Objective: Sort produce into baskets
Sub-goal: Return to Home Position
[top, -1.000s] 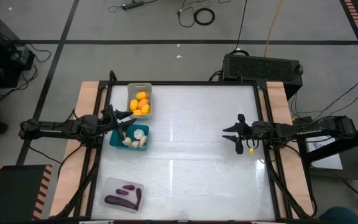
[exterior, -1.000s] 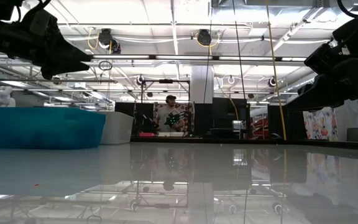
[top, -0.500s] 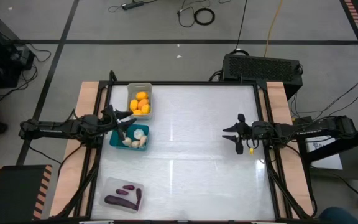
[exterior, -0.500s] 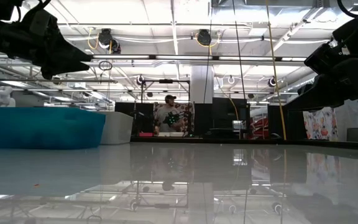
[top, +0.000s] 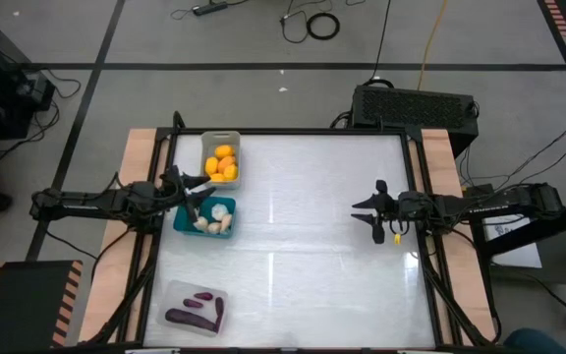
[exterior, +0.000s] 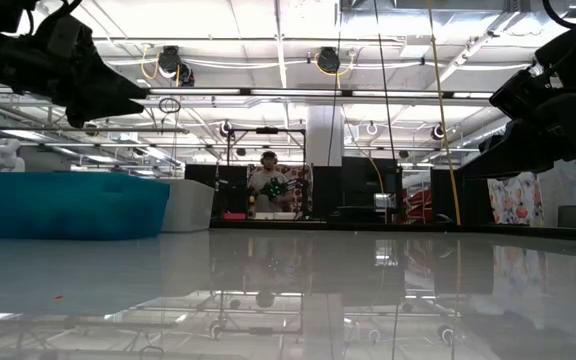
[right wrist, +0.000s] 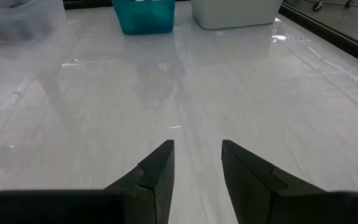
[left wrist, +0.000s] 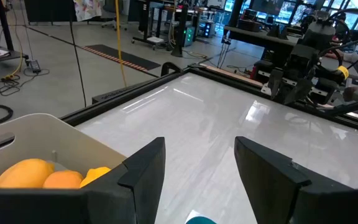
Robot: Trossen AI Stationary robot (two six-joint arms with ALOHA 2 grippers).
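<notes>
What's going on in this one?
Nothing is being handled. Yellow-orange rounded fruits lie in the light grey bin, pale cream bulbs in the teal bin, dark purple eggplants in the clear bin. The left gripper hangs open by the grey and teal bins, the right gripper open over the white table.

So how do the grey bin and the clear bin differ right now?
The grey bin holds yellow-orange fruits; the clear bin holds purple eggplants. The grey bin sits near the open left pincer, the clear bin well away from it. Both stand on the table's left side.
</notes>
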